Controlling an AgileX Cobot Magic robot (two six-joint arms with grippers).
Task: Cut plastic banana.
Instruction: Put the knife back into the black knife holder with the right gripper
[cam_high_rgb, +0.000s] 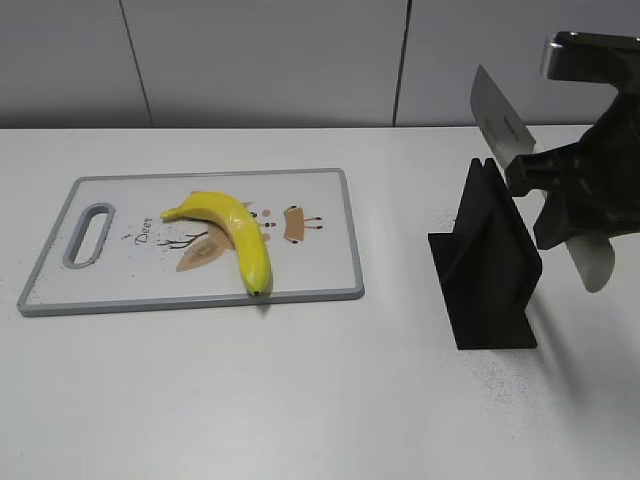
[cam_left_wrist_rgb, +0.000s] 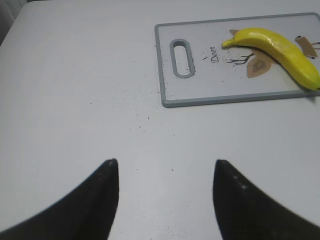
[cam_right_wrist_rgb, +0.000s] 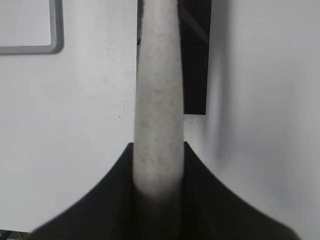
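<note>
The banana lies whole on the cutting board, stem toward the board's handle slot, tip close to the near edge; no cut shows in it, but the cutting itself is most likely already done. The right gripper is clenched on the handle of the knife, held above the black knife stand, well apart from the board; by my reading the knife is in hand and what remains is lowering it into the stand and letting go. The left gripper hangs released over bare table, holding nothing, short of the board's handle end. The exterior view alone shows the blade; the right wrist view shows only the pale handle pinched between the fingers; the left wrist view alone shows the left gripper.
</note>
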